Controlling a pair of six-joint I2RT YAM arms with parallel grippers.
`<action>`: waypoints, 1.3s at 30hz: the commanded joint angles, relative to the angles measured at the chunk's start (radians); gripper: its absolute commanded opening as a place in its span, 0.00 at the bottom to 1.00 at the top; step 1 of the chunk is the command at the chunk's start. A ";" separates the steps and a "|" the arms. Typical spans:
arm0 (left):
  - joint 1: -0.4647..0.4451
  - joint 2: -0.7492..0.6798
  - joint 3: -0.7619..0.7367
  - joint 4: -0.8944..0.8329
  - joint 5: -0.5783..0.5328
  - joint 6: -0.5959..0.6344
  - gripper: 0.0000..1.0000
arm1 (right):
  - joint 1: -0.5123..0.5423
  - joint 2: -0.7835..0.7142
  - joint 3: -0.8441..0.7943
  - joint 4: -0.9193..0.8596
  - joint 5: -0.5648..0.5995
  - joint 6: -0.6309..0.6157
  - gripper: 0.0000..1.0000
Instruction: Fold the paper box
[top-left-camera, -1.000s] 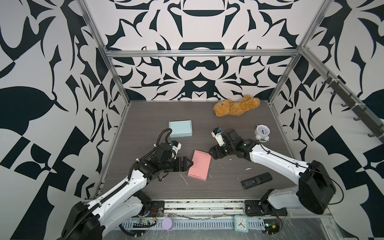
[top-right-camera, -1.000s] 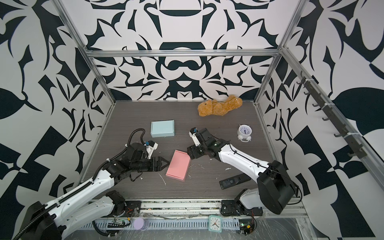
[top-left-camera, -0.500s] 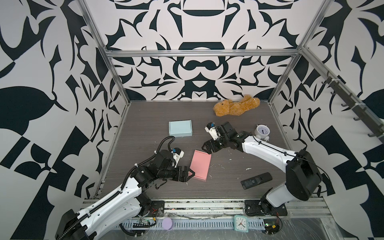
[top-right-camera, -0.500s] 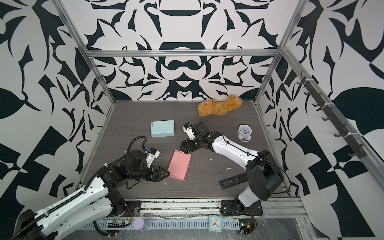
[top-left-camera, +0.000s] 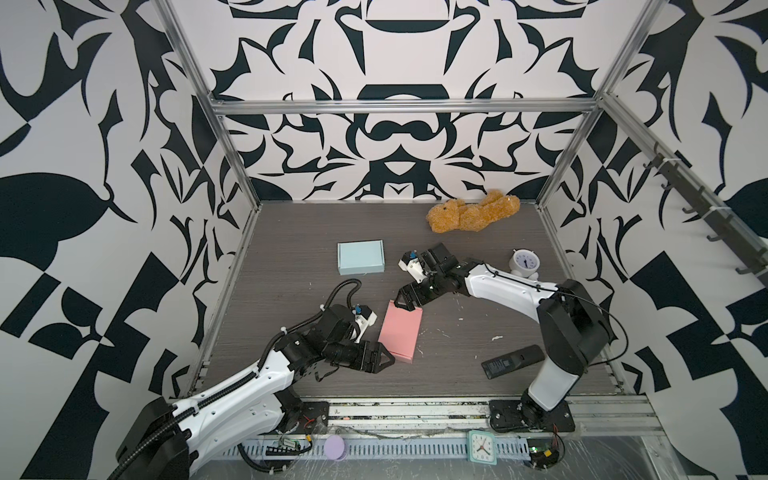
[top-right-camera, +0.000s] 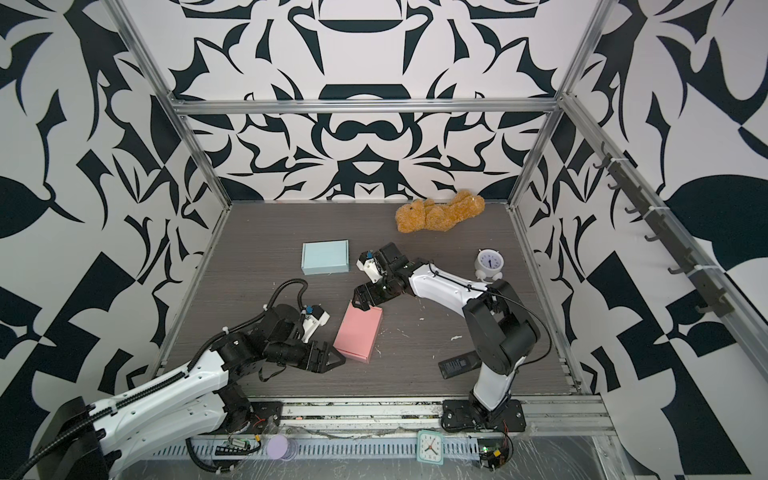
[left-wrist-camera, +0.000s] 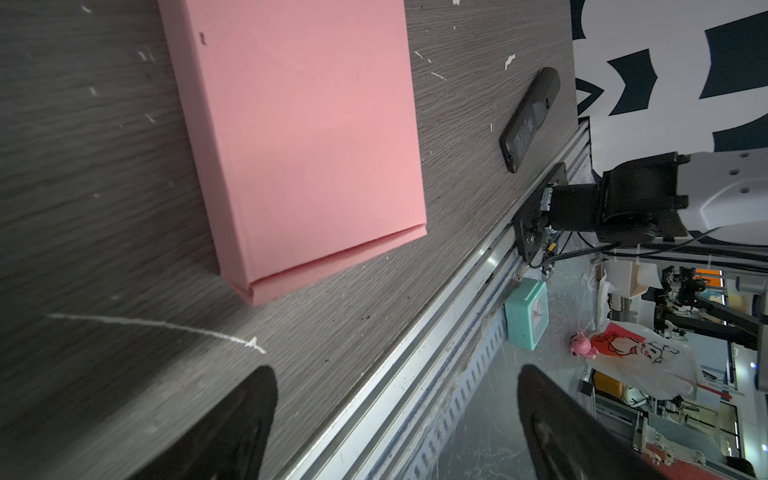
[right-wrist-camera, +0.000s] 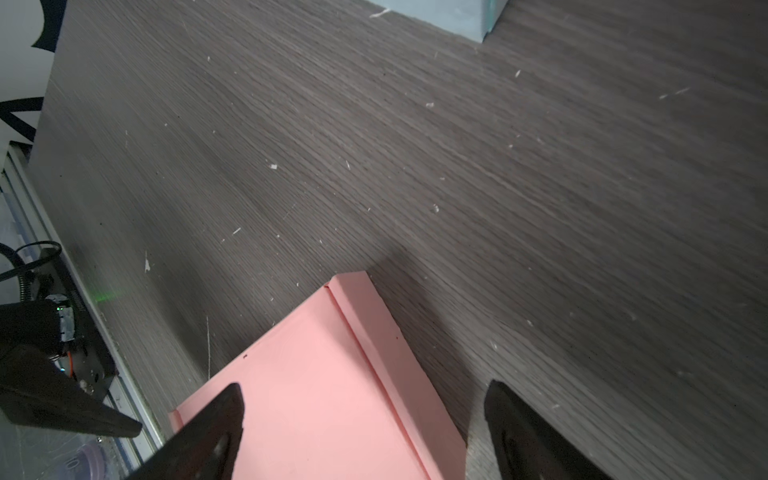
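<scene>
Arms have closed in: left gripper (top-left-camera: 387, 360) gapes empty by the pink box's (top-left-camera: 401, 332) near corner, right gripper (top-left-camera: 406, 303) splayed over its far edge, maybe touching.

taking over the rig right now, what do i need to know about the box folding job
Open and empty: the left end effector, beside the near corner of the pink box and apart from it.
Open: the right end effector, poised over the box's far edge; contact unclear.
The pink box lies flat on the table, lid shut, apparently fully folded. A blue box sits closed farther back.
Left: probably grip and turn the box, then pull both arms clear.
</scene>
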 joint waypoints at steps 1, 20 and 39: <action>-0.009 0.053 0.003 0.084 -0.007 -0.008 0.93 | -0.002 -0.002 0.046 -0.004 -0.046 -0.017 0.92; -0.013 0.218 0.034 0.233 -0.061 -0.013 0.90 | -0.001 -0.013 -0.018 0.010 -0.074 -0.008 0.85; 0.035 0.277 0.085 0.249 -0.103 0.015 0.88 | -0.011 -0.141 -0.151 0.030 -0.027 0.032 0.84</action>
